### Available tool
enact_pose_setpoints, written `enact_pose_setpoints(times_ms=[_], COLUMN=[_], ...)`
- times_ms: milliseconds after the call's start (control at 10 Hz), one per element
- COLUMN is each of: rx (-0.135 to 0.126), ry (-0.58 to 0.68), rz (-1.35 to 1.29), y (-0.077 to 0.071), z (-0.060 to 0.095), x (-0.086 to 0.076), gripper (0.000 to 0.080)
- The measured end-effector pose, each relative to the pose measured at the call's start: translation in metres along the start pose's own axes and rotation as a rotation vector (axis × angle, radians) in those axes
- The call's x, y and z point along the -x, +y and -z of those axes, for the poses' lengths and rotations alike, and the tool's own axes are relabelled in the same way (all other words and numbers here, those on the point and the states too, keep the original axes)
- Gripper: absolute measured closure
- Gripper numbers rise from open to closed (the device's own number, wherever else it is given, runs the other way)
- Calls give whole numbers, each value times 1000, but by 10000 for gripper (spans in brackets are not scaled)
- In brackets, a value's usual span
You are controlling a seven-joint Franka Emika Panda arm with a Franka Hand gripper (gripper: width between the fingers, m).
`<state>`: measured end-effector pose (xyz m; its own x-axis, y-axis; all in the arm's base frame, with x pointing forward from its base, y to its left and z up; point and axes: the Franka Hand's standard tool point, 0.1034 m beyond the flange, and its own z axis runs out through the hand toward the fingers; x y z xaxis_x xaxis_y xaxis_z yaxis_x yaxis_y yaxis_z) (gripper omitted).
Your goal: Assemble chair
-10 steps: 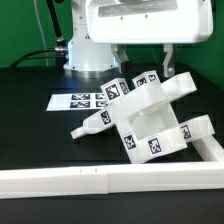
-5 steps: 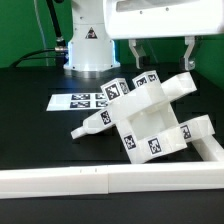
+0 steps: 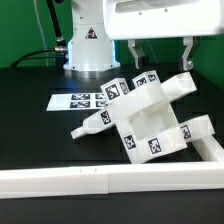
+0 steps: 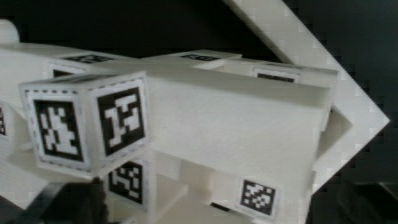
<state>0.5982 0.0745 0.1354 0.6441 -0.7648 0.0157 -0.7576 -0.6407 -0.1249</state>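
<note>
Black tabletop (image 3: 30, 120) carries, toward the exterior view's left, the marker board (image 3: 85, 100); right of it lies the white chair assembly (image 3: 145, 120), tilted, blocky, patched with tags, against the white rail (image 3: 60, 180). Above it hangs the gripper (image 3: 160, 55), fingers spread, holding nothing.

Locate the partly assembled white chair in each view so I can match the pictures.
Exterior view: the partly assembled white chair with black marker tags lies tilted at centre, below the open hand.
Wrist view: the chair fills the frame; fingertips at the bottom corners.
Shared landmark: the chair's square black-and-white tags.
</note>
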Motion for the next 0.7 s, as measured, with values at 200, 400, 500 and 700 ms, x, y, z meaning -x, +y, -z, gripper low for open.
enact_pose_setpoints(times_ms=[200, 400, 500, 700], rx=[5, 12, 15, 26], ry=[-14, -26, -28, -27], rz=[-3, -4, -3, -1], y=[11, 19, 20, 21], z=[0, 0, -2, -8], x=[8, 16, 17, 17], gripper=[150, 150, 150, 150])
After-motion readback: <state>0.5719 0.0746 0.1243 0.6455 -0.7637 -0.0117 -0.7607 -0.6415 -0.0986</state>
